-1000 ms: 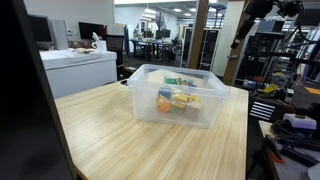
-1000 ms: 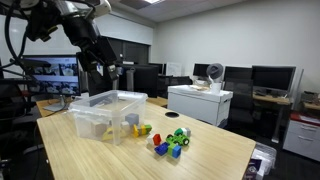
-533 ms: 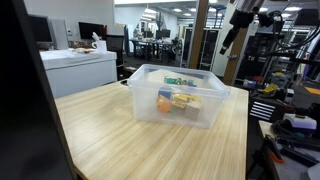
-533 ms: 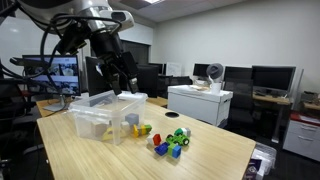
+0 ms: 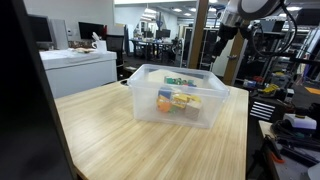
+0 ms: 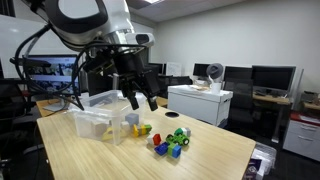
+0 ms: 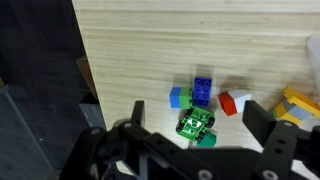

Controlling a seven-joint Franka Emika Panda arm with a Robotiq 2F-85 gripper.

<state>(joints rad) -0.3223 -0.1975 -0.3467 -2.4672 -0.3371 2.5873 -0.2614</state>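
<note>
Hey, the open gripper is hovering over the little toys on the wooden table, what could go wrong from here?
1. The green toy car lies close beside the blue plastic brick and the red block. If the gripper came down there, it might knock them or pinch two at once.
2. The car looks wheeled, so a nudge may roll it away.

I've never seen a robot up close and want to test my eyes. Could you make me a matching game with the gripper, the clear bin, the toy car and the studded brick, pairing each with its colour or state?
Things:
1. gripper
2. clear bin
3. toy car
4. studded brick

Descriptions:
A. blue
B. open, in the air over the table
C. green
D. holds colourful toys

Pairs: 1-B, 2-D, 3-C, 4-A.
</note>
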